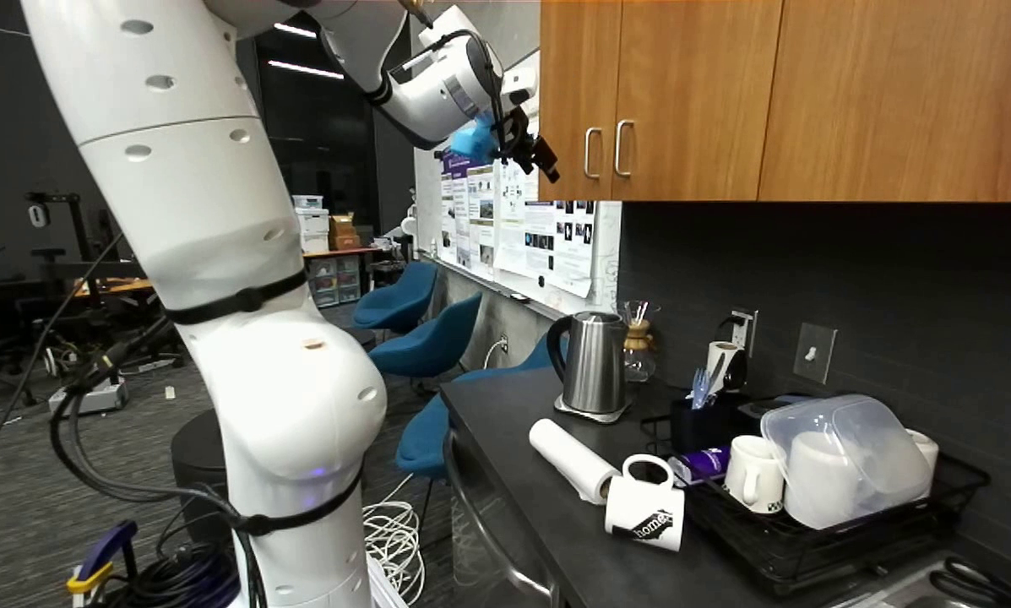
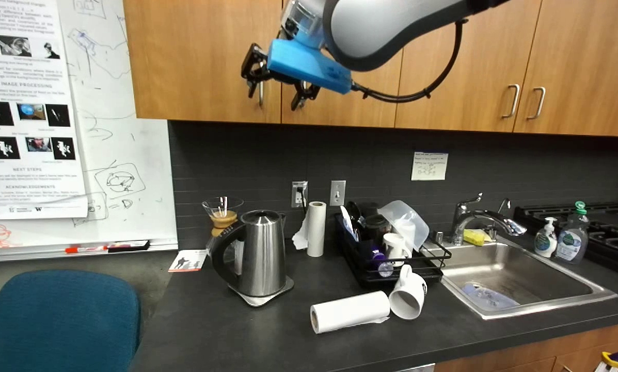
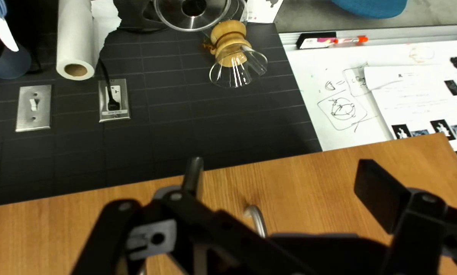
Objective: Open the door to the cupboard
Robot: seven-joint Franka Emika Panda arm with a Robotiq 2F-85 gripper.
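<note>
The cupboard (image 1: pixel 699 93) is a brown wooden wall cabinet, and it shows in an exterior view (image 2: pixel 200 67) and in the wrist view (image 3: pixel 312 179). Its doors are closed. Two silver bar handles (image 1: pixel 590 153) sit side by side at the bottom of the end doors. My gripper (image 3: pixel 287 183) is open and empty, facing the end door. In the wrist view one handle (image 3: pixel 257 219) shows between the fingers, nearer the left finger, partly hidden by the gripper. In an exterior view the gripper (image 1: pixel 547 165) is apart from the handles; in an exterior view it (image 2: pixel 275 95) overlaps them.
Below the cupboard, a counter (image 2: pixel 210 330) holds a steel kettle (image 2: pixel 263 253), a glass coffee maker (image 3: pixel 230 49), a paper roll (image 2: pixel 350 311), a mug (image 2: pixel 408 293) and a dish rack (image 1: pixel 809 574). A whiteboard (image 2: pixel 117 155) adjoins the cupboard's end. A sink (image 2: pixel 520 274) lies farther along.
</note>
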